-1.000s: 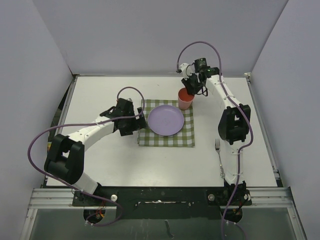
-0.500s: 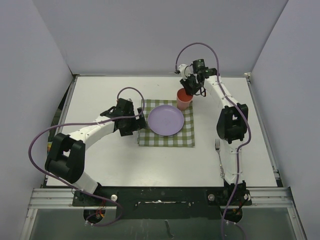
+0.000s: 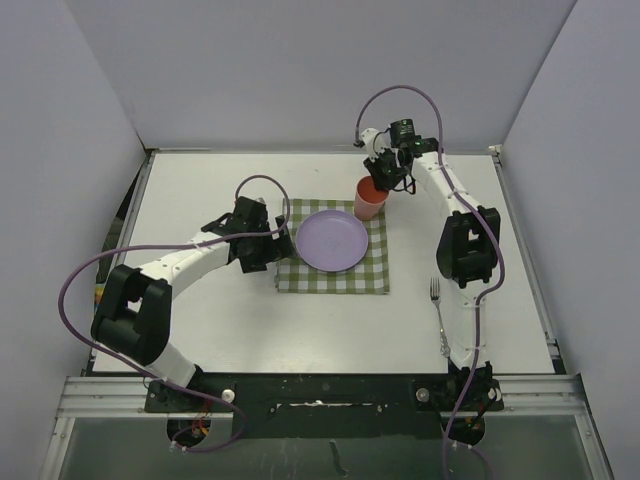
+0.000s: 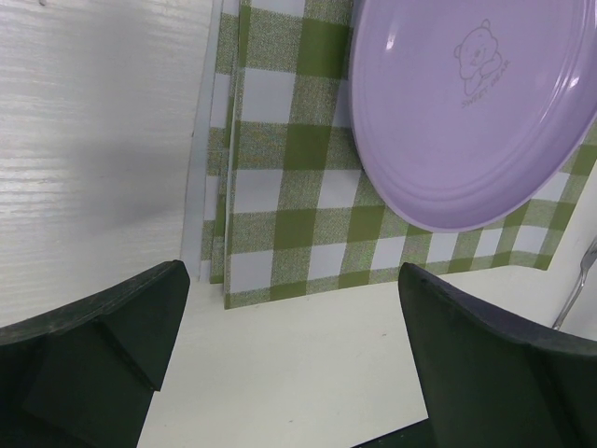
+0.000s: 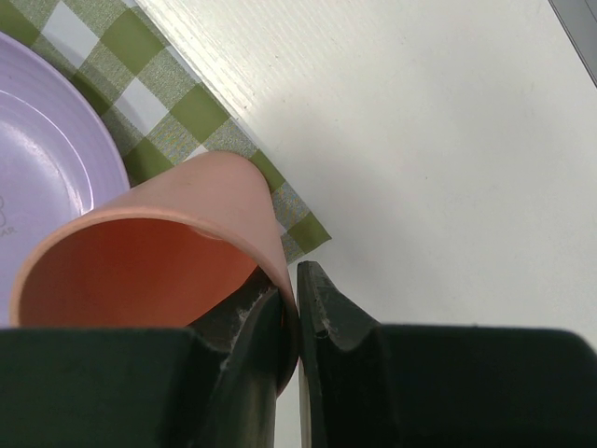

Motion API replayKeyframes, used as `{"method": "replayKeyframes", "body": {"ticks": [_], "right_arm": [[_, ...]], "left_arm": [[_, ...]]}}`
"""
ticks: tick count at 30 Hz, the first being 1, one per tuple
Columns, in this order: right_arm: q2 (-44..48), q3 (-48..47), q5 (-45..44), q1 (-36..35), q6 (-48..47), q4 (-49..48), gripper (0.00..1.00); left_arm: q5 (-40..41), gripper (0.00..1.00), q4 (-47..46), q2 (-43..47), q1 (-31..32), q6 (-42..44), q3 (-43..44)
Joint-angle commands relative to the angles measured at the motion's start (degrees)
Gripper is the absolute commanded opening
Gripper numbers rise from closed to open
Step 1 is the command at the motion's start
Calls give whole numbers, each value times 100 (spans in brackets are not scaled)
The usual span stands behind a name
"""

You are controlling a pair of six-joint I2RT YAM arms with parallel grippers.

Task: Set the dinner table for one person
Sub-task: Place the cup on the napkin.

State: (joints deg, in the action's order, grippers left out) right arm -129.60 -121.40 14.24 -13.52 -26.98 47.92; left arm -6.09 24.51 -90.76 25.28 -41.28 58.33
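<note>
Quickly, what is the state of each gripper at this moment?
Left gripper: open, holding nothing.
Right gripper: closed on the rim of the pink cup.

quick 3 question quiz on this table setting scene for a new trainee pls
1. True or false: the right gripper is shut on the wall of the pink cup.
2. What does the purple plate rest on?
3. The fork lies: A on the plate, B in the cup, C on the bare table.

Key: 1 true; 2 the checked cloth; 3 C.
</note>
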Motion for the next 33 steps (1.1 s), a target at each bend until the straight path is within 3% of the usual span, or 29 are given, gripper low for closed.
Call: {"method": "replayKeyframes", "body": {"ticks": [1, 9, 12, 15, 17, 25, 33], "right_arm": [[416, 102, -125, 55, -148, 178, 1], [575, 264, -138, 55, -226, 264, 0], [640, 403, -165, 64, -259, 219, 0], [669, 495, -166, 80, -249, 188, 0], [688, 519, -152, 91, -229, 172, 0], [630, 526, -119, 102, -198, 154, 0], [618, 523, -149, 85, -167, 53, 31]], "left_arm": [[-62, 98, -279, -82, -40, 28, 163], [-66, 98, -426, -103, -42, 24, 165], [-120, 90, -553, -246, -23, 72, 280], [-160, 73, -576, -559, -23, 192, 558], [-209, 69, -493, -757, 2, 276, 814], [-94, 78, -409, -787, 69, 388, 920], [-34, 89, -351, -689, 65, 421, 761]]}}
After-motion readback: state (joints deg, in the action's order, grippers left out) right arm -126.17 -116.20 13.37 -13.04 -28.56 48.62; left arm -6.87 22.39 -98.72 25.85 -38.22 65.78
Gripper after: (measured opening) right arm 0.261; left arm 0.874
